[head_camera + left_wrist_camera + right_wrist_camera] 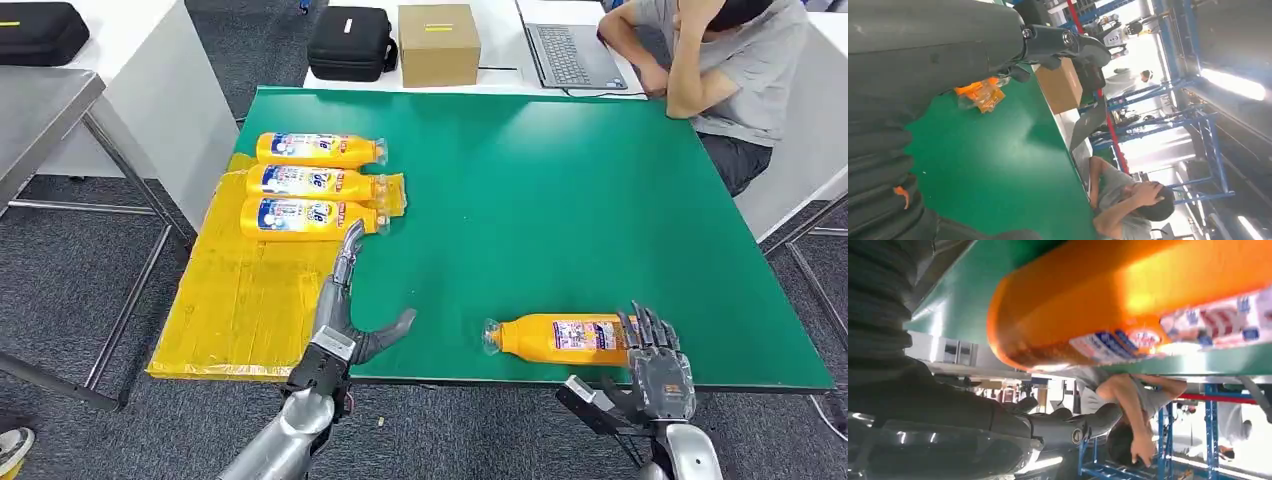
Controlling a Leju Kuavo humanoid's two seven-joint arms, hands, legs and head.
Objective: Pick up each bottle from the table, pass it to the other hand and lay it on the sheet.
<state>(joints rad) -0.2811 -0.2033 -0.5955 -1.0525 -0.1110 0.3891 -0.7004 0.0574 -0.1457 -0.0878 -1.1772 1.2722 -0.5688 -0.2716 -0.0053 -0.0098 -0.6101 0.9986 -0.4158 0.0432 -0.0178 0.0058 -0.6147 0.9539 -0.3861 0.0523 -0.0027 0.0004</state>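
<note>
Lying near right hand [660, 372], bottle [560, 338], both hands spread, left hand [345, 325] empty

**Green table, yellow sheet, four bottles**

Green table [560, 190] with a yellow sheet [240, 300] draped over its left edge. Three orange bottles [312, 183] lying side by side on the sheet's far end. One more orange bottle [560, 338] directly on the green near the front edge.

A robotics lab or workshop — blue steel racking [1198, 125] under bright ceiling strip lights [1233, 84], white desks [500, 20] bearing an open grey laptop [570, 45] and black zipped equipment cases [350, 42].
</note>
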